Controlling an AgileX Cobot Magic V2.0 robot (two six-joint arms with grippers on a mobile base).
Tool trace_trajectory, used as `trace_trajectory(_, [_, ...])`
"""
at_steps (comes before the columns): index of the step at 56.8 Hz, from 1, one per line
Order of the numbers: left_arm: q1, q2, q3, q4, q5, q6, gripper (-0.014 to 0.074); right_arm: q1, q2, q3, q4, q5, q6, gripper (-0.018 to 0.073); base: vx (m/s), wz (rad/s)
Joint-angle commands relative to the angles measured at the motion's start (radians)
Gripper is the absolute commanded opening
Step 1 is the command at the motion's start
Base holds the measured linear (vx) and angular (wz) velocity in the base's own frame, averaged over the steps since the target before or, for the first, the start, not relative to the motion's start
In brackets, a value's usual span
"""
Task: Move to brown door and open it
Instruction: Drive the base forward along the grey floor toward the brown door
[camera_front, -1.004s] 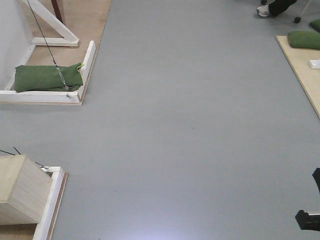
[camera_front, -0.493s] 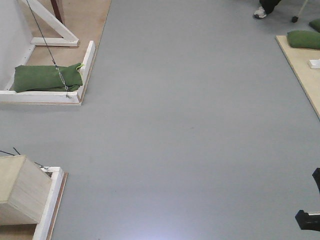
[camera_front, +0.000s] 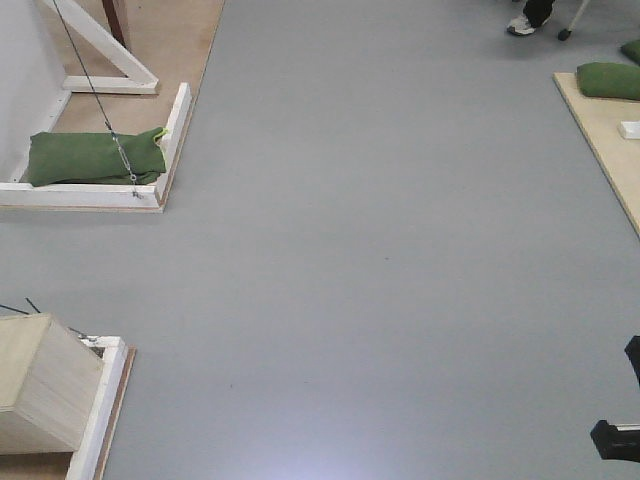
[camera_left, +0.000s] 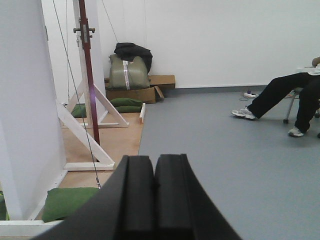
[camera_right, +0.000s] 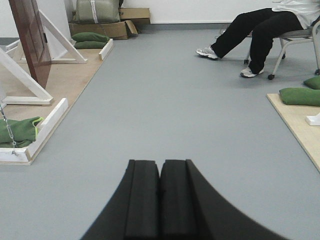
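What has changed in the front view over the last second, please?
The seated person's leg pulled mostly past the top edge above the shoe, and the chair caster shifted left. The green sandbag, plywood box and white frame stayed put.

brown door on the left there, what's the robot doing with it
Nothing yet. The robot sits out on the open grey floor, with the brown door ahead to its left, standing among white frame braces. The left gripper and right gripper have their fingers pressed shut and hold nothing. A seated person is off to the right.
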Motion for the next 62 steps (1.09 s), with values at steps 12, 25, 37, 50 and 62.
trace_trajectory(12, [0.000,-0.014,-0.016,-0.004,-0.080,-0.002,-0.0003,-0.001,-0.012,0.007,0.001,-0.083,-0.006,0.0000,0.08,-0.01])
trace_trajectory(25, [0.000,-0.014,-0.016,-0.004,-0.080,-0.002,-0.0003,-0.001,-0.012,0.007,0.001,-0.083,-0.006,0.0000,0.13,-0.04])
trace_trajectory(37, [0.000,-0.014,-0.016,-0.004,-0.080,-0.002,-0.0003,-0.001,-0.012,0.007,0.001,-0.083,-0.006,0.0000,0.18,-0.08])
trace_trajectory(50, [0.000,-0.014,-0.016,-0.004,-0.080,-0.002,-0.0003,-0.001,-0.012,0.007,0.001,-0.083,-0.006,0.0000,0.17,0.01])
trace_trajectory(62, [0.000,-0.014,-0.016,-0.004,-0.080,-0.002,-0.0003,-0.001,-0.012,0.007,0.001,-0.083,-0.006,0.0000,0.19,0.12])
